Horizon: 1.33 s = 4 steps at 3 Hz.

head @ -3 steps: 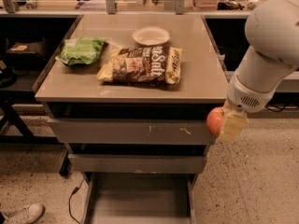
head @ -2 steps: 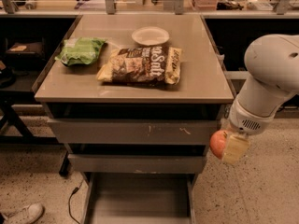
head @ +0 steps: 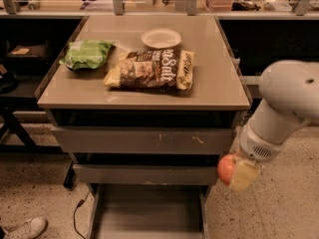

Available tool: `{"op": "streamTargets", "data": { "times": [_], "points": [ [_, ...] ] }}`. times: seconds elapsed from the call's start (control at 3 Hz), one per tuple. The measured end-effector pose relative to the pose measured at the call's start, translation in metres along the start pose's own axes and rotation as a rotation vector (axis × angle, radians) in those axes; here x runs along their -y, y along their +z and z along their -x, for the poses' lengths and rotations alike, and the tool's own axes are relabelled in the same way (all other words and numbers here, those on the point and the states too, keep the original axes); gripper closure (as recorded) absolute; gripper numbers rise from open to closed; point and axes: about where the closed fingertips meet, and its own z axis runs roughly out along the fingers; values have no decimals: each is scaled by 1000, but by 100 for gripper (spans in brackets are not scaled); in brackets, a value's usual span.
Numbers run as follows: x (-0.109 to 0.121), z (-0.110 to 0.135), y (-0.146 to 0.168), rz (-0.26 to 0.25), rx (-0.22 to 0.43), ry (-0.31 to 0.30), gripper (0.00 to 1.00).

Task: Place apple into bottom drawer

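My gripper [head: 235,172] hangs from the white arm at the right of the cabinet and is shut on the red-orange apple [head: 226,169]. It holds the apple in the air just beyond the right front corner of the cabinet, level with the second drawer front. The bottom drawer [head: 149,213] is pulled out at the bottom of the view, a shallow grey tray with a bare floor. The apple is above and to the right of the drawer's right rail.
On the cabinet top [head: 219,88] lie a brown chip bag [head: 152,69], a green chip bag [head: 85,54] and a white bowl [head: 161,38]. Two upper grey drawers [head: 144,141] stand slightly open. A shoe [head: 27,228] is at the lower left floor.
My gripper with the apple has moved down along the cabinet's right side, from the top drawer's level to the second drawer's level.
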Motion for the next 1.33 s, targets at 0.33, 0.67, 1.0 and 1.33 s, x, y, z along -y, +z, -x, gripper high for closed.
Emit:
{"op": "streamTargets", "data": {
  "times": [0.33, 0.67, 1.0, 1.33],
  "points": [
    [-26, 5, 63, 90, 98, 14, 100],
    [-43, 5, 119, 195, 160, 41, 100],
    [-43, 5, 127, 212, 163, 46, 100],
    [-49, 9, 143, 229, 166, 42, 100]
  ]
}}
